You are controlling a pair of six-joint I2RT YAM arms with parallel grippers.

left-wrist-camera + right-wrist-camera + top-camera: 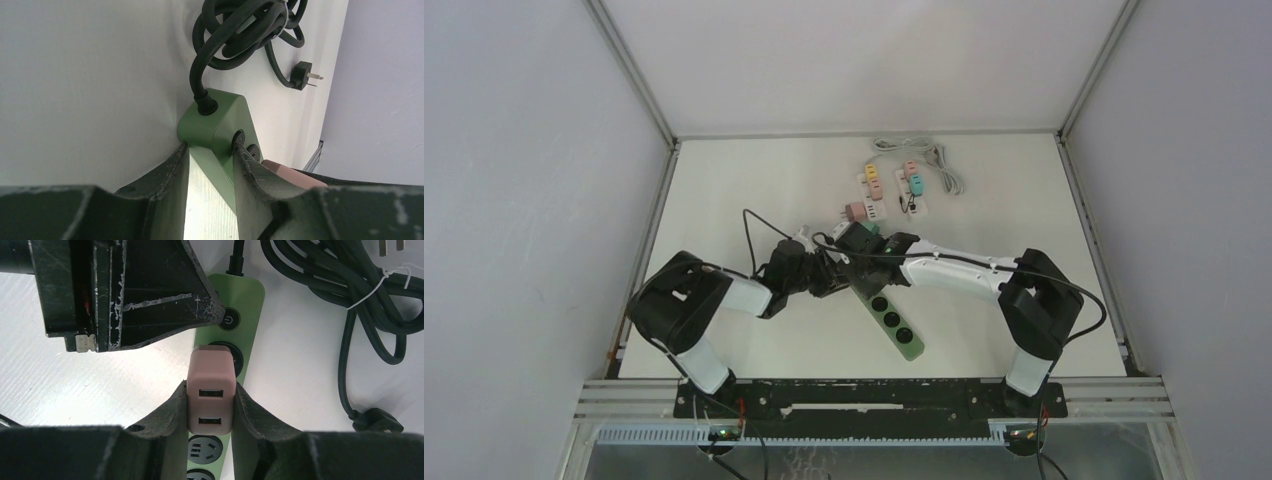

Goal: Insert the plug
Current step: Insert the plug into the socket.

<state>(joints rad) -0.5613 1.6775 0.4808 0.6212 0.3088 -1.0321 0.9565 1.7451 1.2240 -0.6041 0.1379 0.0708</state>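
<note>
Green plastic, the power strip (894, 325) lies slantwise on the white table (754, 180) between the two arms, its cord end pointing far and left. We see the left gripper (210, 148) part open at that cord end, its fingers not yet closed on the strip. The strip's black cord (240, 30) leaves that end and lies coiled on the table just beyond, its own plug (302, 77) loose beside the coil. The right gripper (211, 390) grasps a pink charger (211, 375), a finger tight against each flank, the charger's two USB ports facing the wrist camera. The charger sits over the round socket (240, 357) just next to the strip's power button (228, 320); we cannot tell whether its pins are seated. More sockets show nearer along the strip. The two grippers stand just beside each other. At the far side of the table lie several small adapters (889, 190) and a pale cable (924, 155), well apart from the arms
</note>
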